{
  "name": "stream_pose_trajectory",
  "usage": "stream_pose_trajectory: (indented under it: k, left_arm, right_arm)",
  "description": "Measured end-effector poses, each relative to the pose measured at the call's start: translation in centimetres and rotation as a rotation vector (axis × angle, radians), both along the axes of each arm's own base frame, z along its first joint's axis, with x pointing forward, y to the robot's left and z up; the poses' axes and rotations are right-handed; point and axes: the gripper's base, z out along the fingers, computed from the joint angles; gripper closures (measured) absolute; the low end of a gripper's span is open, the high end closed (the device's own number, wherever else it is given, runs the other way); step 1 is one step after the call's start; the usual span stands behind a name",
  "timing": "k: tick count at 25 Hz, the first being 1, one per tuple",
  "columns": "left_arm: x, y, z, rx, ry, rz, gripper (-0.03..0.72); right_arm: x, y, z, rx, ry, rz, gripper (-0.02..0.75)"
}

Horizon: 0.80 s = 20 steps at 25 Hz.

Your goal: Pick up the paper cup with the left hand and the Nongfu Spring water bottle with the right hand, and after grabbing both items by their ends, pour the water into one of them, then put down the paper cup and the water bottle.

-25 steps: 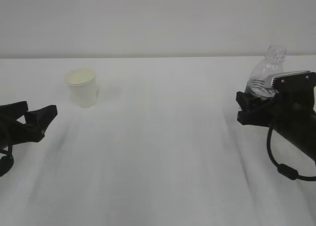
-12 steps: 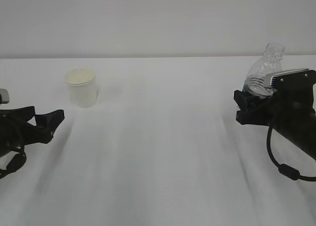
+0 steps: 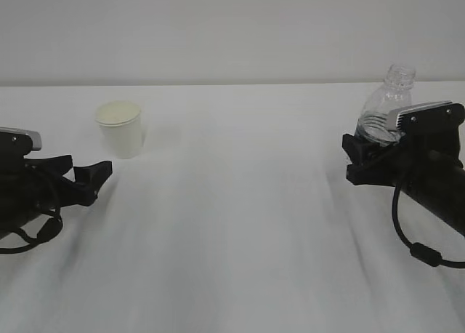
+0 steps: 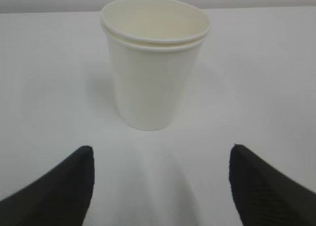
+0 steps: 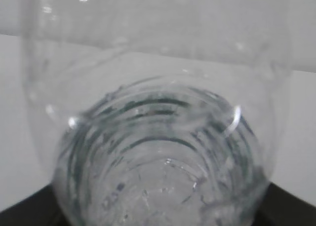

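Left hand (image 3: 91,179): nearest on the left, low over the white table (image 3: 240,238), jaws spread wide and holding nothing; the spread looks meant to take in the cup's width.
Left fingertips (image 4: 74,179): in the left wrist view they stand either side of the cup's base, short of it and not touching.
Right hand (image 3: 357,158): at the far right, closed around the lower body of the bottle, seemingly gripping low so that the neck stays free for pouring.
Paper cup (image 3: 120,129): upright on the table just beyond the left hand, mouth up, empty as far as its cream inside shows.
Nongfu Spring water bottle (image 3: 386,109): well to the right of the cup, capless, leaning slightly right in the right hand; whether its base is off the table cannot be told.
Water (image 5: 163,171): a little, low in the ribbed body.
Step in hand: likely the left hand's approach to the cup; no pour yet.
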Motion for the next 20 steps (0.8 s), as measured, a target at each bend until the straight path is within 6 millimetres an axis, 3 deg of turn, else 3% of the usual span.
stream_pose_trajectory:
  k: [10,20]
  left_arm:
    - [3.1,-0.7,-0.8,-0.006,-0.049,-0.046,0.076]
    - [5.4,-1.0,-0.3,0.007,-0.071,-0.057,0.086]
  right_arm:
    - [0.0,0.0,0.0,0.0,0.0,0.001,0.283]
    - [0.0,0.0,0.0,0.001,-0.004,0.002,0.283]
